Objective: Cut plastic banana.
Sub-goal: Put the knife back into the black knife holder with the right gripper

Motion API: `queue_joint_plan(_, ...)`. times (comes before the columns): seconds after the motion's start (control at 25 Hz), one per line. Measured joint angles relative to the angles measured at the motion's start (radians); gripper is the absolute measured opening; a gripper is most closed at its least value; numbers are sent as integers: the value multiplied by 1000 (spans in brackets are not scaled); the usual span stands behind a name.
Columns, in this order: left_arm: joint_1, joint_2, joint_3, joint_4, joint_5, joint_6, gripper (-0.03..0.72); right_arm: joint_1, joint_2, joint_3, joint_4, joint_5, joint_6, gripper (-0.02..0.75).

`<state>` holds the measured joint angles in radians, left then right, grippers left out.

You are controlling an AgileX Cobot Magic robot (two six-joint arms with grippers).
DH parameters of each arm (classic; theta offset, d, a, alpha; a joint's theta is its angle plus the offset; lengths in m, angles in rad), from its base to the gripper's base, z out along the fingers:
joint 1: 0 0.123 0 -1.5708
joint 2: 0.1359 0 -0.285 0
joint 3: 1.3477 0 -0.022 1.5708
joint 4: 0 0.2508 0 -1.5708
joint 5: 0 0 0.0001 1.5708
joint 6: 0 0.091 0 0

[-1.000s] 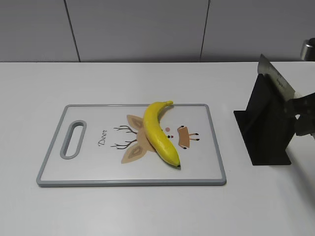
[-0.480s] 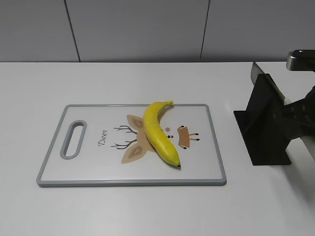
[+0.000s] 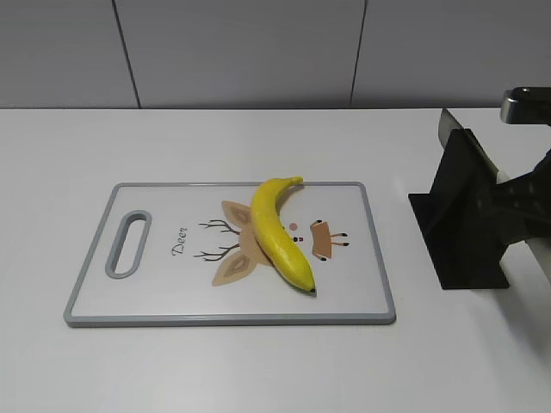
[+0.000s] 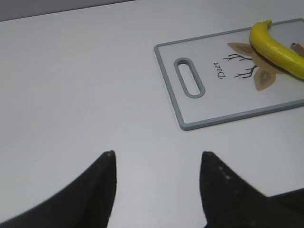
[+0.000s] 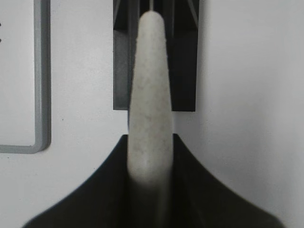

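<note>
**Booth:** White tabletop [image 3: 258,370] under grey wall panels, grey-rimmed cutting board [image 3: 379,258] with a deer drawing [image 3: 232,258] sitting centre stage. Plastic banana [image 3: 277,231] lying right across that drawing, stem toward the far edge, dark tip toward the near edge, long axis slanting front to back.

**Pitch-side:** Over on the right, black knife block [image 3: 461,224] standing well clear of the board. Right gripper [image 5: 148,156] pinching a pale speckled knife handle [image 5: 148,95], fingers pressed tight against both its sides, blade [image 3: 469,142] poking up behind the block.

**Booth:** And the left gripper [image 4: 156,164]?

**Pitch-side:** Spread wide, nothing between the fingers, hovering over bare table on the handle-slot [image 4: 189,77] side of the board, banana [image 4: 275,47] off at the far end of it.

**Booth:** So, the geometry for the cut?

**Pitch-side:** Banana away to the left of the knife hand, with the board's right rim and a strip of table between. Probably a release by the right gripper next, leaving the knife in the block. Left gripper apparently placed to steady things from the opposite side.
</note>
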<state>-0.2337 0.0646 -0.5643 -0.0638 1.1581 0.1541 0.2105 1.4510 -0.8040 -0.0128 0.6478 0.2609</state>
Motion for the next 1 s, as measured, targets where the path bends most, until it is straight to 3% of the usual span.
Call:
queue_joint_plan(0.16, 0, -1, 45, -5, -19, 17, 548, 0, 2, -2, 0, 0, 1, 199)
queue_joint_plan(0.64, 0, -2, 66, -9, -59, 39, 548, 0, -24, -33, 6, 4, -37, 554)
queue_joint_plan(1.0, 0, -70, 67, -12, -59, 49, 515, 0, -340, -85, 34, 166, -192, 587)
